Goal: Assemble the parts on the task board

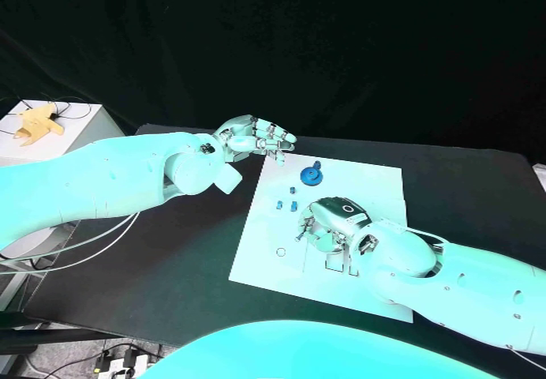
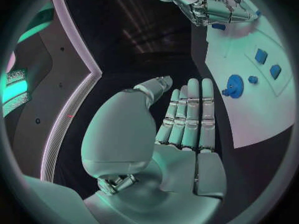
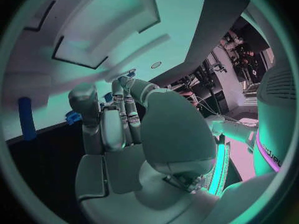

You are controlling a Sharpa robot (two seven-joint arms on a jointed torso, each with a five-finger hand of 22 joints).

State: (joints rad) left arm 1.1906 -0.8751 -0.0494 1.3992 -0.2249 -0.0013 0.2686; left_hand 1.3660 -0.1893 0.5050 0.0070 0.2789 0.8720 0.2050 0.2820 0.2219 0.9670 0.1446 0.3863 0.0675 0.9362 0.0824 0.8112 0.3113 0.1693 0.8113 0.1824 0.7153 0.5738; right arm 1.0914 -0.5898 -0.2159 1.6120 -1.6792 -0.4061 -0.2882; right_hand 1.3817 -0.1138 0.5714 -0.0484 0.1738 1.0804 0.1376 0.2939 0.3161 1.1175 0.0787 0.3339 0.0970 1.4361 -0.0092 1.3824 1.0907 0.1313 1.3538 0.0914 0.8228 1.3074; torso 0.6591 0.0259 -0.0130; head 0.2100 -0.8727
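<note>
Task board [image 1: 375, 185], a white rectangular plate, lies mid-table with a round blue gear [image 1: 312, 173] near its far edge and small blue parts [image 1: 286, 205] closer in. Right hand [image 1: 330, 225] hovers palm-down over the board, fingers curled; whether it holds anything, I cannot tell. Left hand [image 1: 252, 137] hovers just off the board's far corner; its wrist view shows straight, pressed-together fingers [image 2: 190, 117], empty.

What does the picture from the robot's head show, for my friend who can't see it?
A white board lies on a black table, and the right robot hand is above its middle. The left robot hand hangs empty by the board's far corner, near a blue gear and some small blue pieces.
</note>
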